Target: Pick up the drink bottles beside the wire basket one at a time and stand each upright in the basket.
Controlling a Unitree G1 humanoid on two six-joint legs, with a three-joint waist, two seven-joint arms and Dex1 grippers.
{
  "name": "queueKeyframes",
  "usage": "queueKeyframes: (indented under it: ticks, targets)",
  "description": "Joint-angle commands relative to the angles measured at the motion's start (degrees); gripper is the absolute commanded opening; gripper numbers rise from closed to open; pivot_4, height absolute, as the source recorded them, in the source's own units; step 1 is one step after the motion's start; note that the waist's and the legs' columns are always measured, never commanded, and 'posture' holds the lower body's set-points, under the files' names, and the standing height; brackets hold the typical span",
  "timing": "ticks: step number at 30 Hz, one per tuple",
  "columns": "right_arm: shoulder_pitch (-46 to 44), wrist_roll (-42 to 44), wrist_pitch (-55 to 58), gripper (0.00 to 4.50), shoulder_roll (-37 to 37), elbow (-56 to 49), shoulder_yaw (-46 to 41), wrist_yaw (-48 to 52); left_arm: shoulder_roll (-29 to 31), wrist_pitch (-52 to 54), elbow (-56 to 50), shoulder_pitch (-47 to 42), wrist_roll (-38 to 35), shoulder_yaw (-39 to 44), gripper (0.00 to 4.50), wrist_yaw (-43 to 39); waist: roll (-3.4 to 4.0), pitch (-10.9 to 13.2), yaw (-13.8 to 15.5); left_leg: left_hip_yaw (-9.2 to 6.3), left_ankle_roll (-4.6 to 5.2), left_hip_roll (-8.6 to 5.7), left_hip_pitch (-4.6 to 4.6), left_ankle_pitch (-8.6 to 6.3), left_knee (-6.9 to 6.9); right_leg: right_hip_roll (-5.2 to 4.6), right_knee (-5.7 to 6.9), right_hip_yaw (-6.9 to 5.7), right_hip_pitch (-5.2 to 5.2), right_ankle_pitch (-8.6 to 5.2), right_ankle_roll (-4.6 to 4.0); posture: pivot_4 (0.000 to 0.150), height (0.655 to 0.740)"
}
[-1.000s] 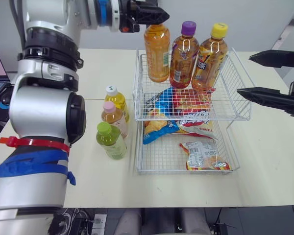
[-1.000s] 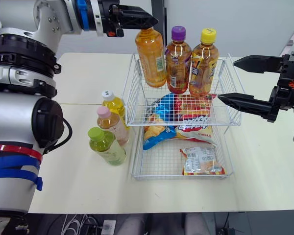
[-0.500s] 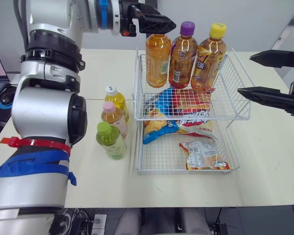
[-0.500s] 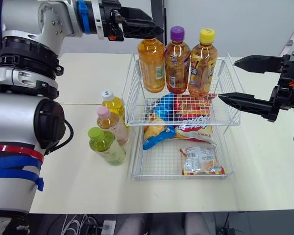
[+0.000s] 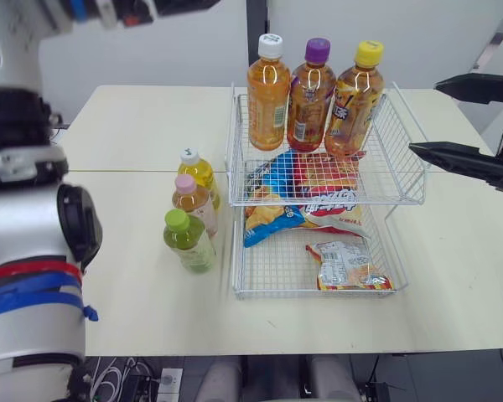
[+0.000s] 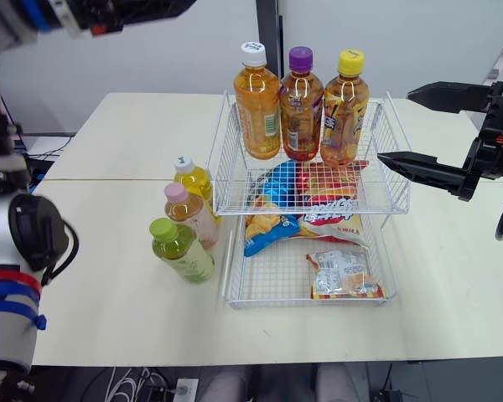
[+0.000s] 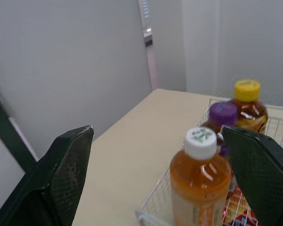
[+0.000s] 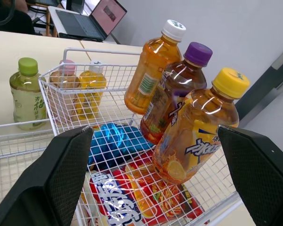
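The wire basket (image 5: 402, 180) has two tiers. On its upper tier three bottles stand upright: an orange one with a white cap (image 5: 268, 92), a purple-capped one (image 5: 310, 96) and a yellow-capped one (image 5: 354, 100). On the table left of the basket stand a white-capped yellow bottle (image 5: 198, 174), a pink-capped bottle (image 5: 193, 205) and a green-capped bottle (image 5: 187, 241). My left gripper (image 7: 155, 132) is open, high up and to the left of the white-capped orange bottle (image 7: 200, 183), holding nothing. My right gripper (image 5: 427, 117) hangs open to the right of the basket, empty.
Snack bags (image 5: 306, 193) lie under the upper tier, and another packet (image 5: 348, 266) lies in the lower tier. An open laptop (image 8: 92, 16) sits on a far table. Bare tabletop (image 5: 134, 126) stretches left of the basket and in front of it.
My left gripper has opened and let go of the white-capped orange bottle, which now stands in the upper tier. The gripper has drawn back up and to the left. The right arm has barely moved.
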Motion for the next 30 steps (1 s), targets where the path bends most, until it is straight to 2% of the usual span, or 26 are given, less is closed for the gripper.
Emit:
queueKeyframes:
  ticks: [1,5,7,10,14,17,23,27,30]
  targets:
    - [-1.68,-1.11,-3.68,4.50,0.21,1.18,0.73,2.55,4.98,2.67,-12.98,8.10,-1.44,7.87,4.48,5.72,0.00,0.00,-0.14,0.00,0.00,0.00,0.00,0.00,-0.01,0.00,-0.02,0.02,0.00,0.00,0.00,0.150,0.7400]
    - [-4.09,-1.37,-5.69,4.50,1.71,2.98,4.42,5.07,8.45,10.68,-26.49,22.01,-5.80,17.19,4.48,8.89,0.00,0.00,-0.49,0.00,0.00,0.01,-0.01,0.00,-0.01,0.00,-0.05,0.03,-0.03,0.00,-0.01,0.150,0.7400]
    - [-6.42,-1.51,-6.63,4.50,3.46,4.03,7.24,6.91,10.63,12.92,-32.99,31.40,-7.95,21.55,4.48,7.41,0.00,0.00,-0.47,-0.01,0.00,0.01,0.00,0.00,0.00,-0.01,-0.04,0.04,0.02,0.00,-0.01,0.150,0.7400]
    - [-9.11,-1.68,-7.41,4.50,5.75,5.09,10.22,9.44,12.09,15.62,-37.68,40.18,-11.08,27.26,4.48,7.20,0.01,-0.01,-0.29,-0.01,0.00,0.03,0.10,0.00,-0.01,0.00,-0.05,0.02,0.09,0.01,-0.02,0.150,0.7400]
    - [-12.78,0.35,-5.23,4.50,8.38,6.11,15.05,15.10,12.31,20.85,-44.91,56.22,-16.15,38.48,4.48,3.67,0.02,-0.01,-0.02,-0.02,0.00,0.06,0.19,-0.01,-0.06,0.00,-0.11,0.00,0.16,0.03,-0.06,0.150,0.7400]
    - [-14.64,0.56,-4.40,4.50,10.11,6.86,17.67,18.22,8.33,26.11,-51.64,65.32,-21.03,46.09,4.48,4.13,0.02,-0.01,0.26,0.01,0.01,0.07,0.27,-0.01,-0.08,-0.03,-0.16,0.03,0.19,0.03,-0.08,0.150,0.7400]
    - [-15.28,-1.04,-4.96,4.50,11.68,7.49,19.20,20.03,-2.91,32.05,-65.05,70.74,-30.20,51.93,4.48,12.74,-0.01,-0.02,1.25,-0.09,0.00,0.05,0.33,-0.02,-0.05,-0.04,-0.17,-0.06,0.32,0.03,-0.09,0.150,0.7400]
    - [-15.60,-1.54,-4.85,4.50,12.10,7.72,19.31,20.43,-10.93,31.78,-72.23,72.97,-35.29,52.20,4.48,20.36,-0.02,-0.04,1.27,0.02,-0.01,0.04,0.38,-0.02,-0.07,-0.08,-0.16,0.02,0.32,0.05,-0.10,0.150,0.7400]
    - [-15.77,-1.94,-4.71,4.50,12.35,7.66,19.18,20.58,-18.49,27.75,-77.62,74.97,-35.83,46.12,4.48,29.80,0.15,-0.18,1.39,0.02,-0.02,0.10,0.41,-0.02,-0.08,-0.03,-0.14,0.01,0.31,0.09,-0.17,0.150,0.7400]
